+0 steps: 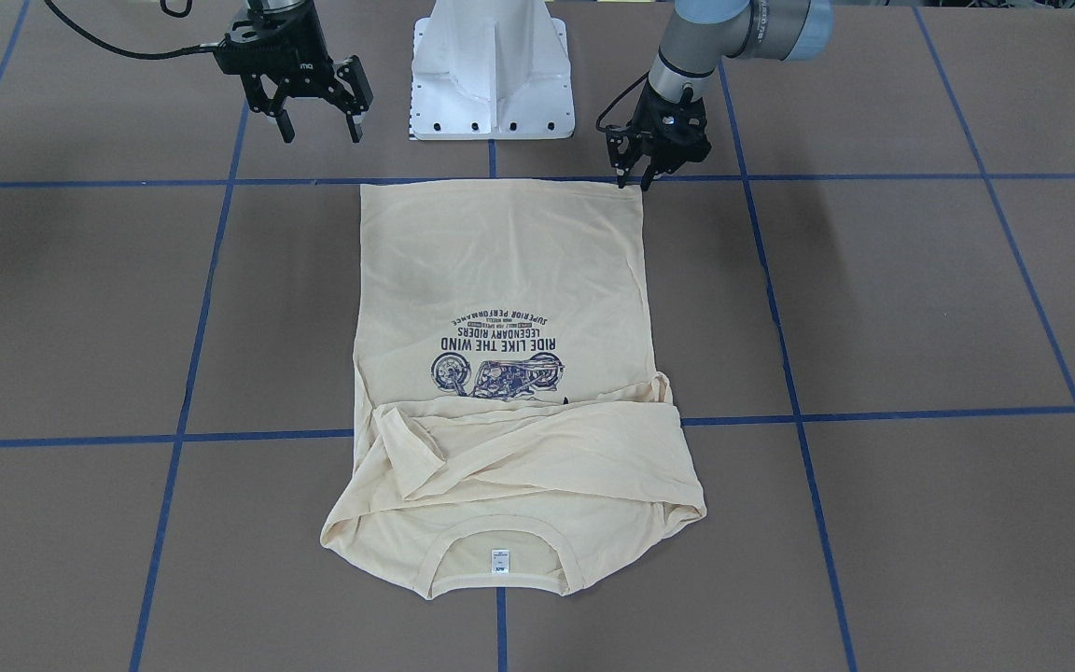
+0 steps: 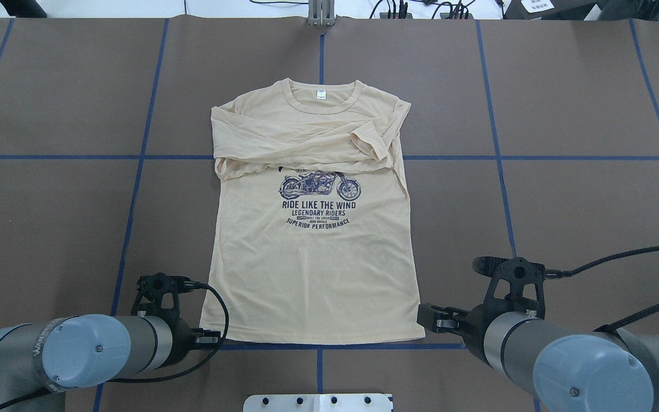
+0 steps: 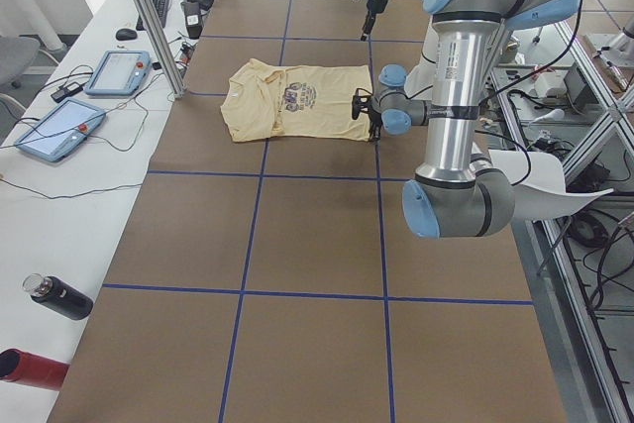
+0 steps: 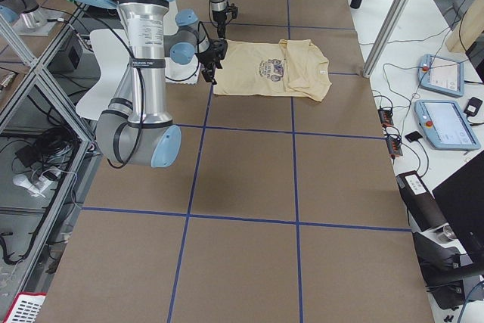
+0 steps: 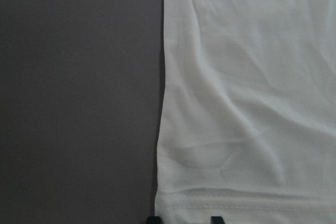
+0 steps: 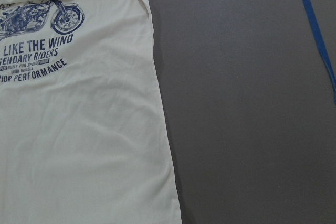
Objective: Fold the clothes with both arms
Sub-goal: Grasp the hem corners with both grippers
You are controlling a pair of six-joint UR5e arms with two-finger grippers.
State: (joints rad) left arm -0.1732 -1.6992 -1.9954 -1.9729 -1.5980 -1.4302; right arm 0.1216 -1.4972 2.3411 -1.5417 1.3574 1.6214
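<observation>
The pale cream-yellow T-shirt (image 1: 500, 271) lies flat and print-up on the brown table, both sleeves folded across the chest (image 2: 306, 140), collar on the far side from the robot. My left gripper (image 1: 634, 177) hangs low at the hem's corner on my left side, slightly open. In the left wrist view its fingertips (image 5: 155, 219) straddle that hem corner (image 5: 173, 203). My right gripper (image 1: 320, 126) is open and empty, raised near the other hem corner, a little outside and behind it. The right wrist view shows the shirt's right edge (image 6: 157, 129) and no fingers.
The white pedestal base (image 1: 493, 70) stands just behind the hem. Blue tape lines (image 1: 873, 177) grid the table. A side bench holds tablets (image 3: 117, 71) and bottles (image 3: 54, 296), with a metal post (image 3: 149, 22) at the table's edge.
</observation>
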